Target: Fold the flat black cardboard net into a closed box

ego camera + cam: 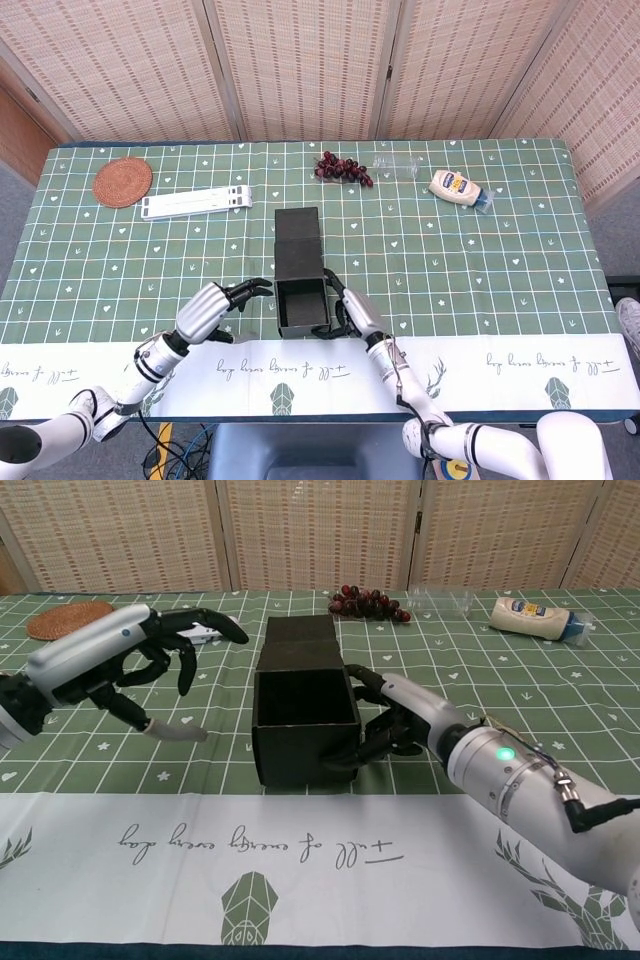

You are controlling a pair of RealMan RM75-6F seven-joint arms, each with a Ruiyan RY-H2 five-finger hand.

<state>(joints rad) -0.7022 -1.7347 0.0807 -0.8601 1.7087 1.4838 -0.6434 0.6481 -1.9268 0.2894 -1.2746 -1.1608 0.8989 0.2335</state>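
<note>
The black cardboard box (303, 300) stands near the table's front edge, its top open and its long lid flap (298, 240) lying back behind it. In the chest view the box (303, 742) shows an empty inside. My right hand (400, 718) grips the box's right wall, fingers along it near the rim and thumb round the front lower corner; the head view shows the same hand (352, 312) against that side. My left hand (125, 662) hovers left of the box with fingers spread, holding nothing and clear of the cardboard, and appears in the head view (212, 310) too.
Along the back lie a woven coaster (122, 182), a white folding stand (196, 203), dark grapes (341, 168), a clear plastic bottle (398, 166) and a mayonnaise bottle (458, 187). A white printed cloth strip (300, 850) runs along the front edge.
</note>
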